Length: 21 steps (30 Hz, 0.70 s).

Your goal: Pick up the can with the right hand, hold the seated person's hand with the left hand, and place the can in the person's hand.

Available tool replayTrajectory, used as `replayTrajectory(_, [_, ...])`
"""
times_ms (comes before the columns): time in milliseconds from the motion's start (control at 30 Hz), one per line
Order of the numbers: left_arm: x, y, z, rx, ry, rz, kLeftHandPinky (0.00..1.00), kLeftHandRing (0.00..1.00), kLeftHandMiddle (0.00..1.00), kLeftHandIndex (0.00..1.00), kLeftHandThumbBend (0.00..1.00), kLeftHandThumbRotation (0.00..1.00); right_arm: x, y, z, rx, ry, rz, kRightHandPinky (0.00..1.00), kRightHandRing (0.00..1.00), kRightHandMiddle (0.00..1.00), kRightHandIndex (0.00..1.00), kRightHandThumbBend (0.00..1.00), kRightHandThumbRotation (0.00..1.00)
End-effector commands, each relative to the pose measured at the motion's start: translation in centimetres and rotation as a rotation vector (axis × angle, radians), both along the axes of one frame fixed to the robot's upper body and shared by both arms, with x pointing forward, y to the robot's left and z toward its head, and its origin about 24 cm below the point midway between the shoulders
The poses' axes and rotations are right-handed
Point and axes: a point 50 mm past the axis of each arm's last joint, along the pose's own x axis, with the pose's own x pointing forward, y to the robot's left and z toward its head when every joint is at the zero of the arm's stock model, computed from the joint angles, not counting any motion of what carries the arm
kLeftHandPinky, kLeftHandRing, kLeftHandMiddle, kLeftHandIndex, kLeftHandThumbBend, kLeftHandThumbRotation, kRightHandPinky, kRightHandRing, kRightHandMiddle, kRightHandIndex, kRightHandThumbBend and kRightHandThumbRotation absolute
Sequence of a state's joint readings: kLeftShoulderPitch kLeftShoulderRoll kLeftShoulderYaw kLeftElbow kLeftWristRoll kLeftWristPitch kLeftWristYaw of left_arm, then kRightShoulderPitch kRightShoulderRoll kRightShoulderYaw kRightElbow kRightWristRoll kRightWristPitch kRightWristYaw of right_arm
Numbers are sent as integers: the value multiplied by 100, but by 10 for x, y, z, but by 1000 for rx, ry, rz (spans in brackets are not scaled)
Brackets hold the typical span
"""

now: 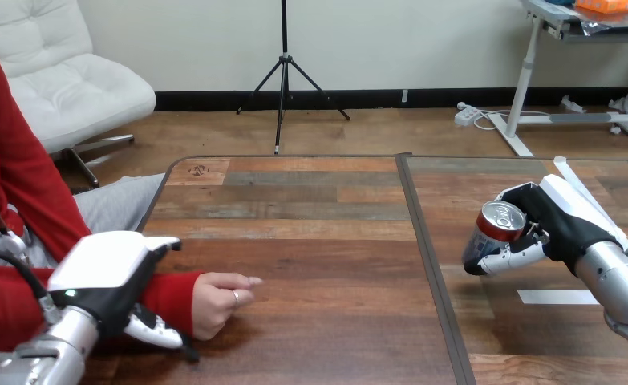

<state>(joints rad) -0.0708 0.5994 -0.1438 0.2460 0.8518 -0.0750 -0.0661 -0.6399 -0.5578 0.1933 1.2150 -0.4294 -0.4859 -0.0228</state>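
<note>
Well to the right of the person's hand (218, 303), in the head view, the can (493, 233) sits in the right hand (555, 220), whose fingers (507, 258) are clamped round its lower body. The can is tilted, its silver lid turned up toward the camera, and it looks to be held clear of the tabletop (318, 265). Just left of the person's hand, the left hand (106, 273) lies over the red-sleeved wrist (166, 293), one finger bent down on the near side of the cuff and a dark tip showing on the far side, so it is spread open about the wrist, not yet closed round it. The person's hand rests on the tabletop, loosely closed, with nothing in it.

The main risk, as I judge it, is the hand-over itself: the person's fingers are folded and the palm is not turned up, so a can brought across now would have nowhere to settle and could roll off onto the wood. The carry toward the person's hand is long, and a tilted can gripped low may slip or swing on the way. With the left hand still open about the wrist, it may steady the person's hand poorly, and its white shell stands close to where the can must arrive, so the two robot hands could knock together
</note>
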Motion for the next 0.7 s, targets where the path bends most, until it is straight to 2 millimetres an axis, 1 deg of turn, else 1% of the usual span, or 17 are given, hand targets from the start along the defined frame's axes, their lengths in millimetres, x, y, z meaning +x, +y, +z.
replayTrajectory(0, [12,7,12,34,-39,12,86,87,87,86,100,22,20,1,42,6,-147,20,34,37,42,44,80,0])
replayTrajectory(167, [14,8,12,29,-26,26,83,85,85,84,99,18,20,2,42,12,-153,26,34,37,42,44,80,0])
replayTrajectory(467, [17,8,13,13,-19,33,80,81,82,82,93,10,20,2,42,15,-150,24,34,37,42,44,81,0])
replayTrajectory(667, [18,8,14,-13,-26,46,79,79,79,79,90,9,20,2,42,15,-152,27,34,37,42,44,80,0])
